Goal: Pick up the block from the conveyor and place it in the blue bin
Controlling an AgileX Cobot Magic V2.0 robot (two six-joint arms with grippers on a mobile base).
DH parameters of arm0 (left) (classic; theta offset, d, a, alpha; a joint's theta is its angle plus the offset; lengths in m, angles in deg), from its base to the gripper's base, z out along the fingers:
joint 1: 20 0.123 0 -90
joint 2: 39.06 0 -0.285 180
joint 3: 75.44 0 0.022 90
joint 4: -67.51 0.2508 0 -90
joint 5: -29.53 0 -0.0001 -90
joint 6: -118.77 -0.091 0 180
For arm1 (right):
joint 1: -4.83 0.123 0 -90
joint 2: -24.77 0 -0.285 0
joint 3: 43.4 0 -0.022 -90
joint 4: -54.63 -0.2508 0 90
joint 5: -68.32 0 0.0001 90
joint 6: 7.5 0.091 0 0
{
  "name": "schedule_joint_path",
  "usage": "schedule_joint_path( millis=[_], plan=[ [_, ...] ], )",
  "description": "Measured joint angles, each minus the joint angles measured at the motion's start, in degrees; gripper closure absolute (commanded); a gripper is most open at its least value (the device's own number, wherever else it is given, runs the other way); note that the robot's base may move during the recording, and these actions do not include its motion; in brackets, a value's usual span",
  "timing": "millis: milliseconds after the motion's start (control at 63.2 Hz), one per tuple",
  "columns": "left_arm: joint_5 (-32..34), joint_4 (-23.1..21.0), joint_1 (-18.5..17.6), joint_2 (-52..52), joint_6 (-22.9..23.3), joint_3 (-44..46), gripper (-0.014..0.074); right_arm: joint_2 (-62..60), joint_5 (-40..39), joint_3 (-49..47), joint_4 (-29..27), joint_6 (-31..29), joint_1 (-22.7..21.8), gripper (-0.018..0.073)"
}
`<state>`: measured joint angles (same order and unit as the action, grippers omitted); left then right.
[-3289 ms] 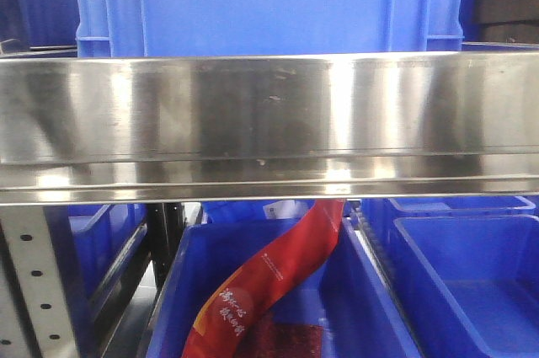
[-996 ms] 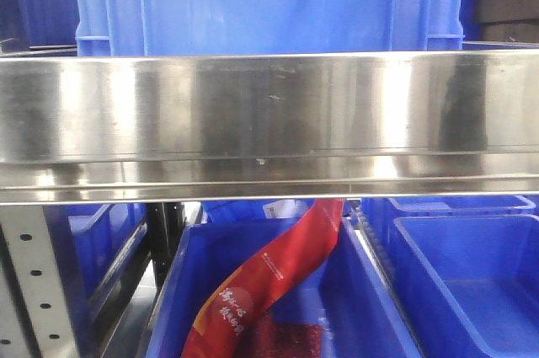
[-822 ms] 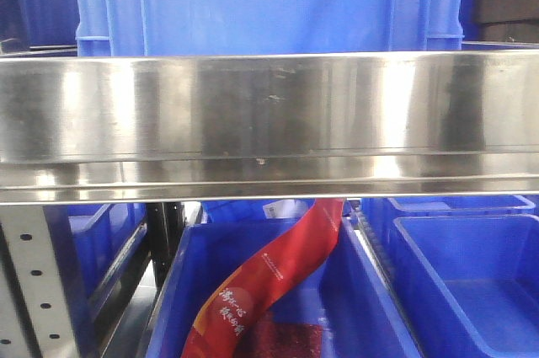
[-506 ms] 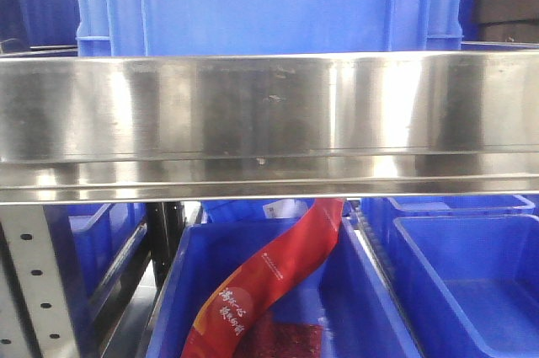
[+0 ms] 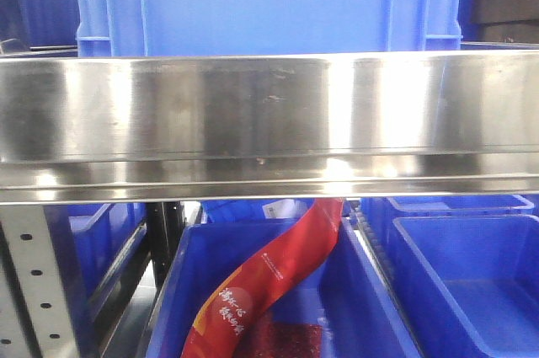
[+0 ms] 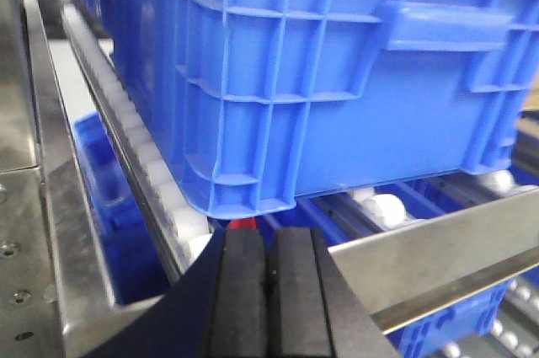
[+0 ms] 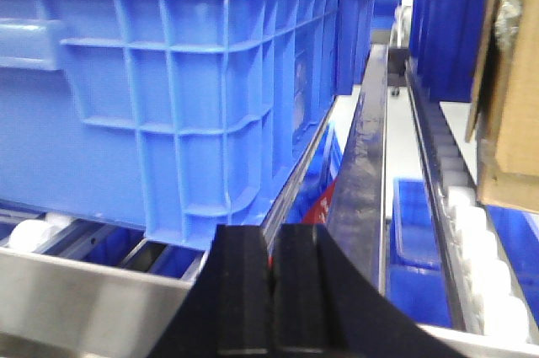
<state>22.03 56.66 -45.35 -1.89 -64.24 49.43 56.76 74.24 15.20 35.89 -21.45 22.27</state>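
Note:
The block (image 5: 269, 269), a limp red packet with white print, hangs slantwise from under the steel beam down into the middle blue bin (image 5: 195, 265). A sliver of the block (image 6: 244, 224) shows under the ribbed crate in the left wrist view, and a patch of the block (image 7: 322, 204) shows beside a rail in the right wrist view. My left gripper (image 6: 269, 240) is shut, pads together, with nothing between them. My right gripper (image 7: 271, 233) is also shut and holds nothing. Both sit above the beam, apart from the block. The conveyor is in view in both wrist views.
A wide steel beam (image 5: 269, 122) crosses the front view. A tall ribbed blue crate (image 5: 269, 4) stands above it on white rollers (image 6: 383, 206). Another blue bin (image 5: 472, 291) sits at the right, and a perforated post (image 5: 29, 274) at the left. A cardboard box (image 7: 509, 80) is at the right.

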Motion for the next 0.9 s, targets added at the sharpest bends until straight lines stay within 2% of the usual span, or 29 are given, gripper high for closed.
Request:
schedule_joint_path(
  millis=[348, 901],
  plan=[
    [1.3, 0.0, 0.0, -10.6, 0.0, -1.2, 0.0707, -6.5, 0.5, 0.5, -0.1, 0.0, 0.0, 0.0721],
    [2.5, 0.0, 0.0, -11.3, 0.0, -1.2, 0.0707, -8.9, 0.1, 1.3, 0.5, 0.0, 0.0, 0.0721]
  ],
)
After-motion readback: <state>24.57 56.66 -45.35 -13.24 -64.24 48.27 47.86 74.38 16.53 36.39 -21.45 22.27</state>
